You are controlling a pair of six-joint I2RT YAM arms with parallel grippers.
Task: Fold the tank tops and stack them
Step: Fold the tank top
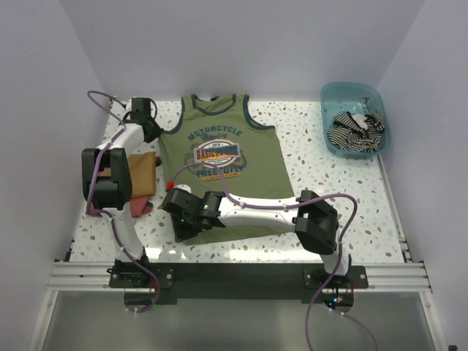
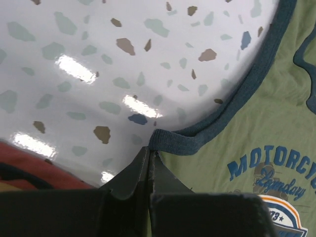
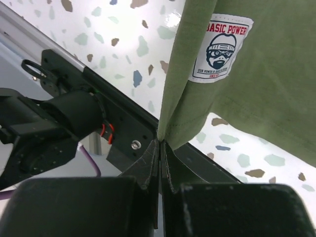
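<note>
The olive-green tank top lay spread flat in the middle of the top view, its neck toward the top of the frame and its hem toward the arm bases. Its chest print faced up. Navy trim ran round the armhole.

In the left wrist view, the left pincer was closed tight on the edge of that trim where the armhole curved, at the shirt's upper left in the top view. The fingers were pressed together with no gap.

The right pincer was likewise clamped shut, on the hem corner at the shirt's lower left. In the right wrist view the green cloth rose from the fingertips in a fold. A white sewn label with a masked face showed near the top of that frame.

The striped tank top sat crumpled in a teal bin at the upper right of the top view, well apart from the green one.

Some folded garments, tan and red, lay on the speckled desk at the left, just beside the green shirt and partly under the left arm.
</note>
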